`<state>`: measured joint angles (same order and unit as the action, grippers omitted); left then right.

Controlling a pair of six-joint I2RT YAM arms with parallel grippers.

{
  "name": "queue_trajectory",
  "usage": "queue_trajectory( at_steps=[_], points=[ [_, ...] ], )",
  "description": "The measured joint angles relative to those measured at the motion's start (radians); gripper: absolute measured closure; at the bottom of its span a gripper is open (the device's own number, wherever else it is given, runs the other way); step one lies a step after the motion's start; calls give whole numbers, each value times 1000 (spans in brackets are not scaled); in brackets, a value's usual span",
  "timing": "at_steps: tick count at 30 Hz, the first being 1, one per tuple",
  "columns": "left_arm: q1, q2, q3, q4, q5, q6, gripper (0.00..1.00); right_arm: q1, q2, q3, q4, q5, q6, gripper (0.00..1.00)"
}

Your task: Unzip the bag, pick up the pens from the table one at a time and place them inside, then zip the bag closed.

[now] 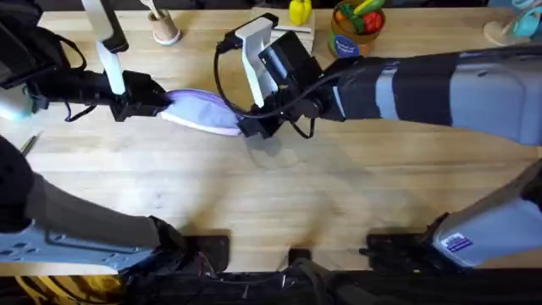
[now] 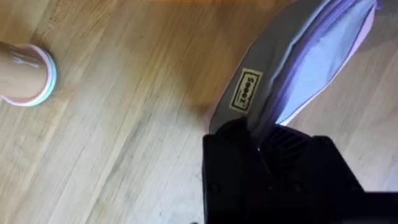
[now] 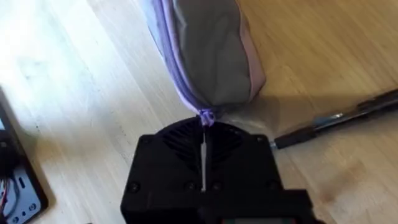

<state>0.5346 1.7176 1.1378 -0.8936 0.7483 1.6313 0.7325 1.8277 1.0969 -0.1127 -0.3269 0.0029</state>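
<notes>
Bag, overhead view: the bag [image 1: 201, 111] lies on the desk [image 1: 279, 203], stretched between the two hands. The left hand [image 1: 161, 101] holds one end and the right hand [image 1: 251, 127] holds the other.
Left hand, overhead view: closed on the bag's end, the pouch running away from its fingertips toward the right hand.
Right hand, overhead view: down at the opposite end, with the pouch just ahead of its fingers.
Clutter, overhead view: a tan cup [image 1: 165, 30] and a bowl of toy fruit [image 1: 356, 28] stand well beyond both hands, apart from the work.
Bag, left wrist view: the lavender fabric [image 2: 292, 74] rises straight out of the left hand [image 2: 261, 146], which is clamped narrow on the corner next to a small yellow label [image 2: 246, 91]. A fold or seam runs up the pouch; whether it is an open mouth I cannot tell.
Bag, right wrist view: the zipper line [image 3: 177, 74] runs away from the right hand [image 3: 204, 134], whose fingers are pressed together on the purple zipper pull [image 3: 206, 116] at the near end of the bag [image 3: 208, 56].
Pen, right wrist view: one black pen [image 3: 339, 118] lies on the desk [image 3: 74, 93] just beside the right hand, outside the pouch.
Progress, judged: the zipper looks shut along the stretch seen here, with the pull at its end, and a pen is out on the desk. This reads as the unzipping stage. Opening, loading the pens and zipping closed all seem left to do.
</notes>
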Motion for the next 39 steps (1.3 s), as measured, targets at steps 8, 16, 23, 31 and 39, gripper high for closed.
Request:
queue_trajectory(
  at_steps=[8, 16, 23, 31, 39],
  points=[
    [0, 0, 0, 0, -1, 0, 959, -3, -108, 0, 0, 0, 0, 971],
    [0, 0, 0, 0, -1, 0, 959, -5, -160, 34, -6, 2, 0, 972],
    [0, 0, 0, -1, -1, 0, 959, -2, -162, 83, 2, -1, 0, 972],
    [0, 0, 0, -1, -1, 0, 959, 6, -162, 93, 0, 0, 0, 971],
    [0, 0, 0, -1, -1, 0, 959, 2, -162, 94, -43, 19, 40, 13]
  ],
)
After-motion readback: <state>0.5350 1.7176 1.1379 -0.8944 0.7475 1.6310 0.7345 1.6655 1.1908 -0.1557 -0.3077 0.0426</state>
